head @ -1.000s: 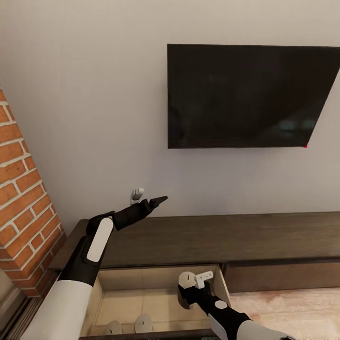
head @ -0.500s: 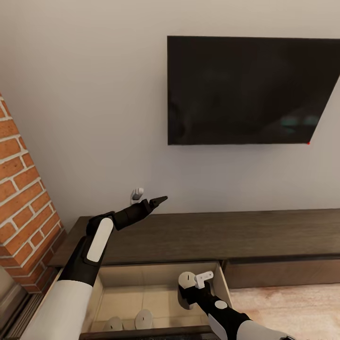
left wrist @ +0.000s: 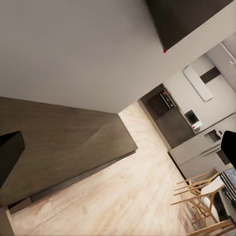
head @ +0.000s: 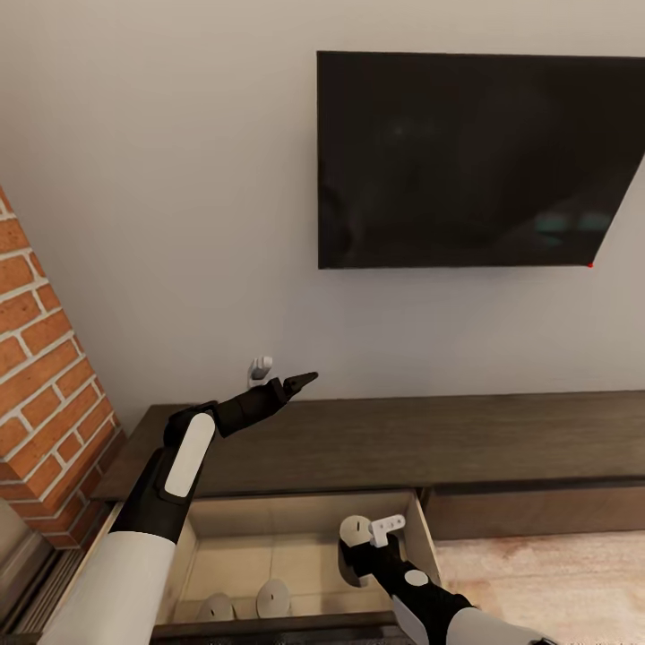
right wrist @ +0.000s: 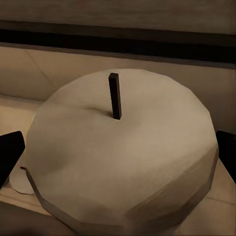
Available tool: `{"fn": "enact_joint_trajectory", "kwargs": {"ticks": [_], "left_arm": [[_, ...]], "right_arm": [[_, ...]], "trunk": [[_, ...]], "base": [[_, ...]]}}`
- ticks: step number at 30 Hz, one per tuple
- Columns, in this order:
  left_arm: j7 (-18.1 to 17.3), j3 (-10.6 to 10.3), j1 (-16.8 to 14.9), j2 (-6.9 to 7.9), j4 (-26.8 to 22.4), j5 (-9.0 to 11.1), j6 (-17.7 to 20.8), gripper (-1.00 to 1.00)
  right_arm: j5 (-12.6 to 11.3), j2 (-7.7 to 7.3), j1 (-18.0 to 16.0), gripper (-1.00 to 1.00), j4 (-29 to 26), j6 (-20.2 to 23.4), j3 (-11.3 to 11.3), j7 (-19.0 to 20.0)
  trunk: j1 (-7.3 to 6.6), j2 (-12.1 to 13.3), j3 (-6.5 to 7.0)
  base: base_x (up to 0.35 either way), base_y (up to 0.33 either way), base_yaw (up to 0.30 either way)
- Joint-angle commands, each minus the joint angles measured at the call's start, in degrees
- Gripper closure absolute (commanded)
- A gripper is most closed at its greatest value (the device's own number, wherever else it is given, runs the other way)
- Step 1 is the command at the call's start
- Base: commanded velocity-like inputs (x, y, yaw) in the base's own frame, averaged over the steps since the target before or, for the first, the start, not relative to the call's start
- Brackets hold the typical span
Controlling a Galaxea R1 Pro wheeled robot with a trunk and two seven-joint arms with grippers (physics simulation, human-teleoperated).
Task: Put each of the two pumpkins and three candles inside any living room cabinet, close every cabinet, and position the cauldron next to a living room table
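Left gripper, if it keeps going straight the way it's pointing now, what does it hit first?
Probably the cabinet's top. The left gripper points right and slightly down along the cabinet's flat top, though depth is uncertain.

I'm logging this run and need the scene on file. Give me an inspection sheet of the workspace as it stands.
Surface: long dark-brown cabinet, flat top bare; its left drawer stands pulled open.
Job's things: one tan candle with dark wick sits between the right gripper's fingers over the drawer; two more candles rest on the drawer floor.
Clutter: nothing seen.
Grippers: left gripper raised above the cabinet top, carrying nothing, jaw state unclear; right gripper around the candle.
Cables: nothing seen.
Surroundings: wall-mounted dark TV, brick column, small white wall fitting, pale wood floor.
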Motion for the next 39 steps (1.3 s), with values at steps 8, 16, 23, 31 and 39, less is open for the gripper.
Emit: {"fn": "enact_joint_trajectory", "kwargs": {"ticks": [8,16,23,31,39], "left_arm": [[0.0,-0.06,0.0,0.0,0.19,0.02,0.0,-1.0],[0.0,-0.09,0.0,0.0,0.28,0.03,0.0,-1.0],[0.0,-0.09,0.0,0.0,0.31,0.02,0.0,-1.0],[0.0,-0.09,0.0,-0.02,0.35,0.03,0.0,-1.0],[0.0,-0.09,0.0,0.0,0.37,0.01,0.0,-1.0]], "right_arm": [[-0.03,0.53,0.0,1.0,-0.22,0.08,-0.12,-1.17],[-0.22,0.74,-0.24,1.0,-0.29,1.63,-0.14,-1.24],[-0.24,0.74,-0.65,1.0,-0.4,3.55,-0.16,-1.24],[-0.2,0.81,-0.79,1.0,-0.41,3.68,-0.14,-1.41],[-0.29,0.76,-0.79,1.0,-0.33,3.52,-0.22,-1.42]], "trunk": [[0.0,0.0,-0.73],[0.0,0.0,-1.47],[0.0,0.0,-2.11],[0.0,0.0,-2.85],[0.0,0.0,-3.58]], "base": [[0.0,0.0,0.0],[0.0,0.0,0.0],[0.0,0.0,0.0],[0.0,0.0,0.0],[0.0,0.0,0.0]]}}
